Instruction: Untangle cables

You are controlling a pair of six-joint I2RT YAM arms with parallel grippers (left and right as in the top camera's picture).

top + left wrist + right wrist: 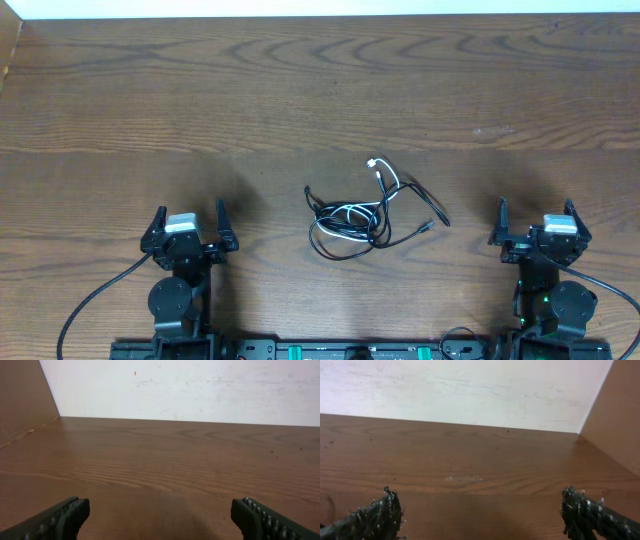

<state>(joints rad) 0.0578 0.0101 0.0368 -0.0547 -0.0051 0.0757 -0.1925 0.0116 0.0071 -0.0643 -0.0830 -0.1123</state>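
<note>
Cables [352, 214] are sitting in one loose knot near the middle of the bench [300, 90], roughly between my two arms and well apart from both. I can make out thin black cords looped over each other with a white one threaded through. Its little white plug [372, 163] pokes out at the far end. The bench is dark wood grain and looks smooth. My left pincer [190, 212] is spread wide with nothing in it, and the right pincer [537, 210] is the same, wide and empty. On the wrist cams the left fingers [65, 515] are dark and ribbed, and the right fingers [375, 515] look speckled with pale flecks.
</note>
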